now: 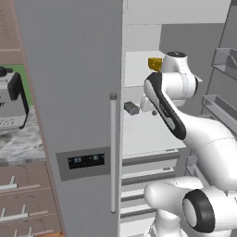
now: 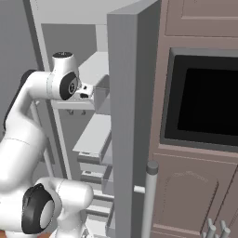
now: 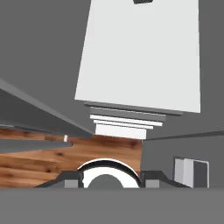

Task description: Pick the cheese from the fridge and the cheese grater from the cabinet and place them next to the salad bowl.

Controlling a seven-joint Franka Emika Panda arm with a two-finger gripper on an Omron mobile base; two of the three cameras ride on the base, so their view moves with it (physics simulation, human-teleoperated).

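1. The cheese (image 1: pixel 155 63) is a small yellow-orange chunk, its right part hidden behind the arm's white wrist.
2. It sits on the upper white shelf (image 1: pixel 136 69) inside the fridge (image 1: pixel 74 92), toward the back.
3. A small dark grey block (image 1: pixel 131 108) lies on the middle shelf (image 1: pixel 139 132) below, well apart from the cheese.
4. The fridge's left door is shut and carries a long vertical bar handle (image 1: pixel 113 152) and a dark display panel (image 1: pixel 86 161); its pale markings are too small to read.
5. The arm reaches into the open right half at upper-shelf height.
6. The gripper is not clearly seen; I cannot tell whether it is open, closed or holding anything.
7. The hand view looks down over a white shelf to the wooden floor (image 3: pixel 39 162).
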